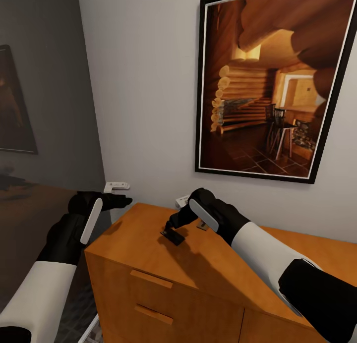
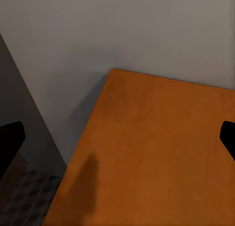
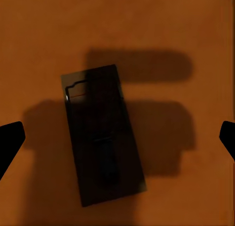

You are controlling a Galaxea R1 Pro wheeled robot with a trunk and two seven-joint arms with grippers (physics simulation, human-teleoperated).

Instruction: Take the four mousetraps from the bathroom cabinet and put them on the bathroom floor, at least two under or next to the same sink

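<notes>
Where right gripper (image 1: 171,227) hovers open: one mousetrap (image 3: 104,135), cabinet (image 1: 148,244) top.

Two mousetraps are seen on one cabinet (image 1: 148,244), one framed picture (image 1: 267,85) is hung on the wall, and two grippers are counted.

A mousetrap (image 1: 173,236) lies on the cabinet (image 1: 148,283) top, the wall picture (image 1: 270,83) behind.

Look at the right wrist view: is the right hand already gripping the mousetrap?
No: the mousetrap lies flat on the cabinet top, with both fingertips well apart from it.
</notes>
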